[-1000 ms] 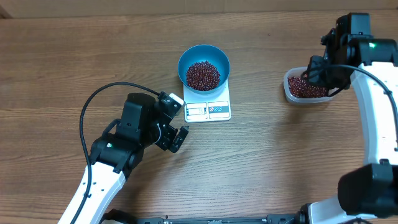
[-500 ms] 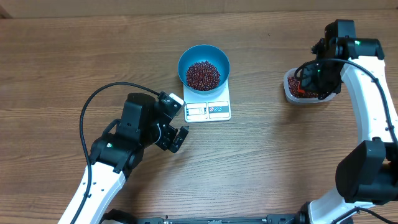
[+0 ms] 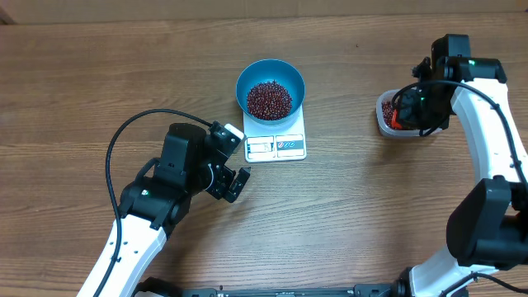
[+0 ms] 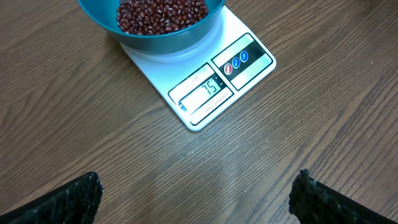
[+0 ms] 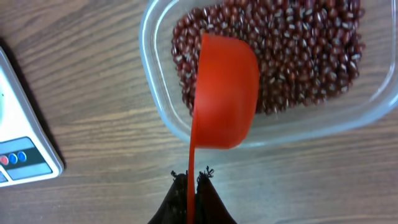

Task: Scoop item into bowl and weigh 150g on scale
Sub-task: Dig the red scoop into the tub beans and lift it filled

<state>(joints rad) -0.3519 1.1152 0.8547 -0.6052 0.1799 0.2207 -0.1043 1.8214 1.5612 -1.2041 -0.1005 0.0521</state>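
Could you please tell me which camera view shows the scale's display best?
The left wrist view: the display sits close, unobstructed and legible. Overhead, the display is tiny and unreadable. The right wrist view catches only a corner of the scale with its buttons.

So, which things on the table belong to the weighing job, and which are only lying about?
For the job: beans, blue bowl, scale, clear tub, red scoop.
Lying about: nothing loose.
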